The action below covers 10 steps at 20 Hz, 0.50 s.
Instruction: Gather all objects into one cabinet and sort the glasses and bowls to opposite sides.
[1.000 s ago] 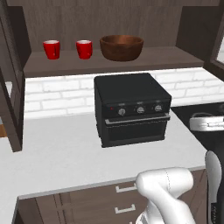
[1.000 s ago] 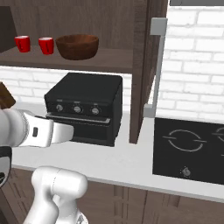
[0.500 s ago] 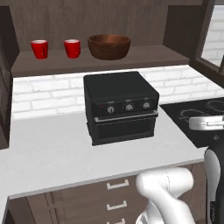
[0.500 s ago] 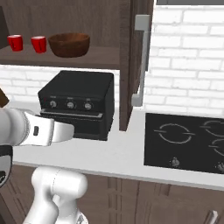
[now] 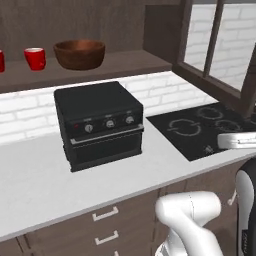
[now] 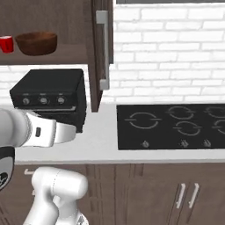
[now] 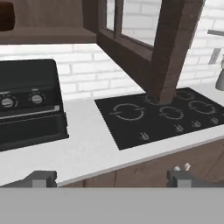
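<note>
The dark wood cabinet's shelf (image 5: 115,65) carries the wide brown wooden bowl (image 5: 79,53), with a red cup (image 5: 34,58) just left of it. A second red cup (image 5: 1,61) is cut off by the left edge. From the right, the bowl (image 6: 36,42) and one red cup (image 6: 5,44) stand left of the cabinet's open door (image 6: 97,83) with its grey bar handle (image 6: 103,48). In the hand view my gripper (image 7: 113,178) is open and holds nothing. Its fingertips (image 7: 41,177) are spread wide over the counter's front edge, far below the shelf. An edge of the bowl (image 7: 5,16) shows at top left.
A black countertop oven (image 5: 97,122) with knobs sits under the shelf on the white counter (image 5: 40,185). A black cooktop (image 6: 173,125) lies to its right. The same open framed door (image 5: 215,47) juts out above the cooktop. Drawers (image 5: 105,225) run below the counter.
The whole picture has slid left, so the camera has moved right along the counter. Cups and bowl now sit near the left edges, and more of the cooktop has come into view.
</note>
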{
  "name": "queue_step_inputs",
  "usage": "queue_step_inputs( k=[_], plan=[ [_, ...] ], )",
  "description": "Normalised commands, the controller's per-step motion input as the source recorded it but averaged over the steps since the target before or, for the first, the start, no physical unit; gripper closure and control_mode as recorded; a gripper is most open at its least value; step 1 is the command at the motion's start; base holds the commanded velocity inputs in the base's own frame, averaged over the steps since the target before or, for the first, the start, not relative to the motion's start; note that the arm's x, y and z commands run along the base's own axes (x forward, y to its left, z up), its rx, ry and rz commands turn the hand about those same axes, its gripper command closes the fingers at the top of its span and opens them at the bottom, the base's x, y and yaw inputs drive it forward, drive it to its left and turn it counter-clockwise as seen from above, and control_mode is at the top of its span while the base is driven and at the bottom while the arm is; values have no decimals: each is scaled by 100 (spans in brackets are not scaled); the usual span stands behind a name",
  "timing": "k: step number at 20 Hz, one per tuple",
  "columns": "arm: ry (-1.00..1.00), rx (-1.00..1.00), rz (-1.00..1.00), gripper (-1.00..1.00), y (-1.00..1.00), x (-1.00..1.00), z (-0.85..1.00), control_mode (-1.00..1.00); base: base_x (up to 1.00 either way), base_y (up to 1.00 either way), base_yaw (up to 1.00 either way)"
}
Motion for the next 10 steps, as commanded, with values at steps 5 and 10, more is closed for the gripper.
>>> queue_step_inputs(
  k=[5, 10],
  plan=[
    [0, 0, 0, -100, 0, 0, 0, 100, -28, -43, -21],
    [0, 0, 0, -100, 0, 0, 0, 100, -31, -66, -8]
  ],
)
